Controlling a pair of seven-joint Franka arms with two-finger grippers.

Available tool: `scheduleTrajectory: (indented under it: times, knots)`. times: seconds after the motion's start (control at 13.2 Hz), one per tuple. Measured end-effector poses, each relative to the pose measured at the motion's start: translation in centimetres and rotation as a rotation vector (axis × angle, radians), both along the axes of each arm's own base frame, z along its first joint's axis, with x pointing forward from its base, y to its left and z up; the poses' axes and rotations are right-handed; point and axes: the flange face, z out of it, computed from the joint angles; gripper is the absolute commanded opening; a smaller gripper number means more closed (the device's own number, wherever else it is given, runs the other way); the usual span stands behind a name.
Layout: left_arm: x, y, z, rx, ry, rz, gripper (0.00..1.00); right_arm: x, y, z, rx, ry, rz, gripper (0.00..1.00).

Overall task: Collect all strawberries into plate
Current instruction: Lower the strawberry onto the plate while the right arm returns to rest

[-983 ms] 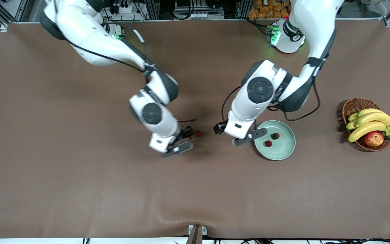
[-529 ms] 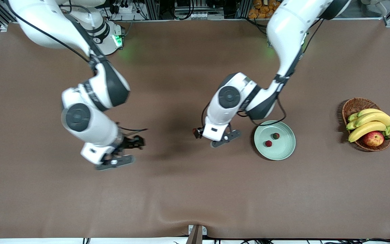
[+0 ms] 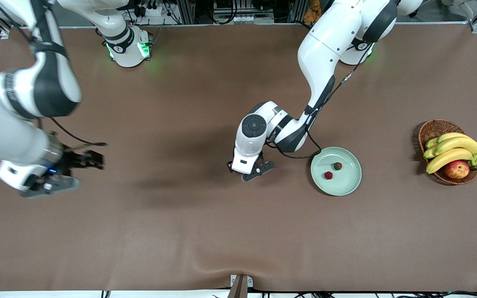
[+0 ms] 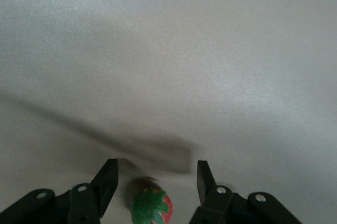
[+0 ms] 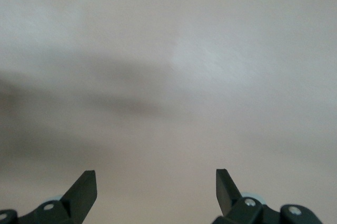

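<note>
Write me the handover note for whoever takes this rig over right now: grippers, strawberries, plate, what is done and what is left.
Left gripper: low over the table beside the plate, toward the right arm's end; fingers straddle the third strawberry with gaps on both sides, no grip yet.
Right gripper: open, empty, over bare table at the right arm's end; that arm is moving up and away.
Done: two strawberries lie in the plate.
Left: close on the third strawberry, lift it, carry it over the plate, release.
The wicker basket of bananas and an apple is not part of the job.
</note>
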Motion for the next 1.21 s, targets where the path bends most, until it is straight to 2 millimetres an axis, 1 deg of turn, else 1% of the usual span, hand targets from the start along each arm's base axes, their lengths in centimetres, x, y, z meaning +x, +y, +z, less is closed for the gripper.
scheduleTrajectory:
  times: [0.08,0.15,0.38,0.45,0.53,0.61,0.68,0.91,1.06,1.13,1.21]
  knots:
    - [-0.1,-0.1,-0.3,0.001,0.002,-0.001,0.63,-1.2,-2.0,1.0,-0.002,0.020,-0.014,1.00]
    - [-0.2,-0.2,-0.2,0.000,0.001,-0.003,0.63,-2.4,-3.4,2.4,-0.002,0.036,-0.033,1.00]
    - [-0.8,-1.0,-0.2,-0.001,0.000,-0.017,0.63,-5.7,-6.0,7.6,-0.002,0.032,-0.082,1.00]
    - [-1.0,-1.1,-0.2,-0.001,0.001,-0.020,0.56,-6.7,-6.8,9.1,-0.002,0.029,-0.105,1.00]
    - [-1.2,-1.3,-0.3,0.000,0.001,-0.024,0.35,-7.7,-7.6,10.4,-0.003,0.027,-0.127,1.00]
    - [-1.3,-1.4,-0.2,0.000,0.002,-0.026,0.09,-8.5,-8.2,11.5,-0.002,0.024,-0.149,1.00]
    - [-1.4,-1.5,-0.2,0.001,0.002,-0.027,0.00,-9.2,-8.5,12.3,-0.003,0.025,-0.180,1.00]
    - [-1.4,-1.2,-0.2,0.024,0.021,-0.029,0.00,-10.7,-8.5,13.5,-0.004,0.052,-0.233,1.00]
    - [-1.3,-0.6,-0.1,0.064,0.057,-0.025,0.00,-11.2,-8.4,14.1,-0.003,0.047,-0.241,1.00]
    - [-0.8,0.6,0.2,0.108,0.092,-0.021,0.00,-11.2,-8.5,14.3,-0.003,0.043,-0.243,1.00]
    - [0.0,2.3,0.8,0.154,0.125,-0.035,0.00,-11.2,-8.5,14.5,-0.002,0.039,-0.244,1.00]
